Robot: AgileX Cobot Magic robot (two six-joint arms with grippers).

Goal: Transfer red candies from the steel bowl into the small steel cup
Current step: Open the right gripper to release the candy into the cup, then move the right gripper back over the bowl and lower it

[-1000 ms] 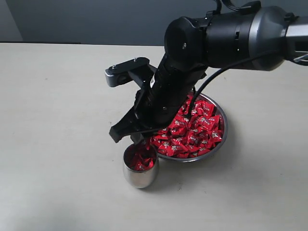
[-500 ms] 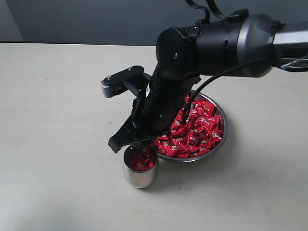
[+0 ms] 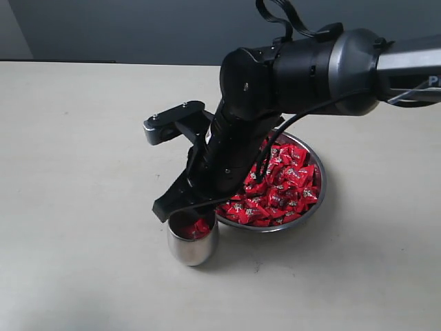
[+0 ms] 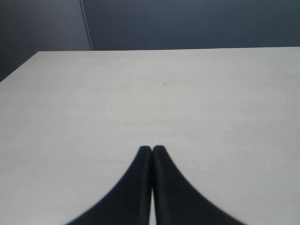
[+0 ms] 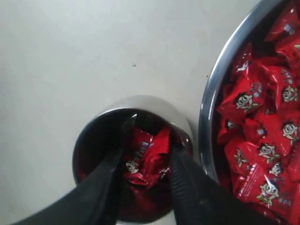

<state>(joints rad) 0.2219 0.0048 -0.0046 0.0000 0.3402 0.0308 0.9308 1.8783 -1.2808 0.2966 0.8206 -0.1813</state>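
Observation:
The steel bowl [image 3: 321, 185] [image 5: 209, 101] holds a heap of red candies [image 3: 284, 181] [image 5: 258, 123]. Just in front and to its left stands the small steel cup [image 3: 193, 248] [image 5: 140, 101], with a few red candies [image 5: 146, 158] inside. My right gripper [image 3: 187, 218] [image 5: 151, 135] reaches down into the cup's mouth. Its jaws stand apart, with a candy lying loosely between them. My left gripper [image 4: 152, 149] is shut and empty over bare table; the exterior view does not show it.
The pale tabletop [image 3: 76, 158] stretches wide to the left of and in front of the cup. A dark wall [image 3: 138, 31] runs along the table's far edge. The right arm's bulky black body [image 3: 296, 69] hangs over the bowl's left half.
The right gripper has dipped lower into the cup and its jaws have spread. The cup has shifted slightly to the left. The left gripper's earlier state is not shown.

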